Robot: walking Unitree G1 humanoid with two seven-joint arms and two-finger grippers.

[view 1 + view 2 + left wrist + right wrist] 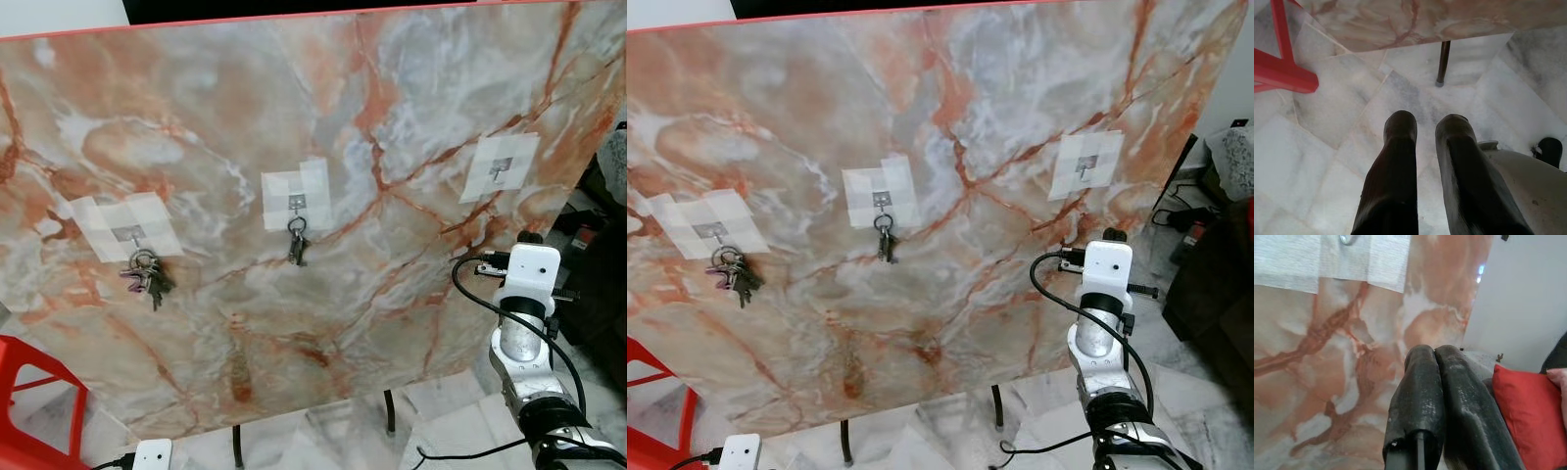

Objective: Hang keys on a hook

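Two key bunches hung on marble board (pixel 372 117).
We note keys (pixel 147 274) and keys (pixel 298 243) left of the bare hook (pixel 499 173); right end effector (pixel 1434 355) below it, closed empty; left end effector (pixel 1426 128) narrow.

The right arm (pixel 529 338) was a silver, rounded cylinder with dark ribbed joints lower down, topped by a white boxy wrist module (pixel 534 266) with rounded corners. A black cable (pixel 490 304) looped from that module down along the arm. The right gripper (pixel 1434 357) had two thick, matte black fingers (pixel 1418 396), scuffed and pressed together. The left gripper (pixel 1425 128) bore two glossy black rounded fingers, slightly apart, beside a silver-grey housing (pixel 1528 186).
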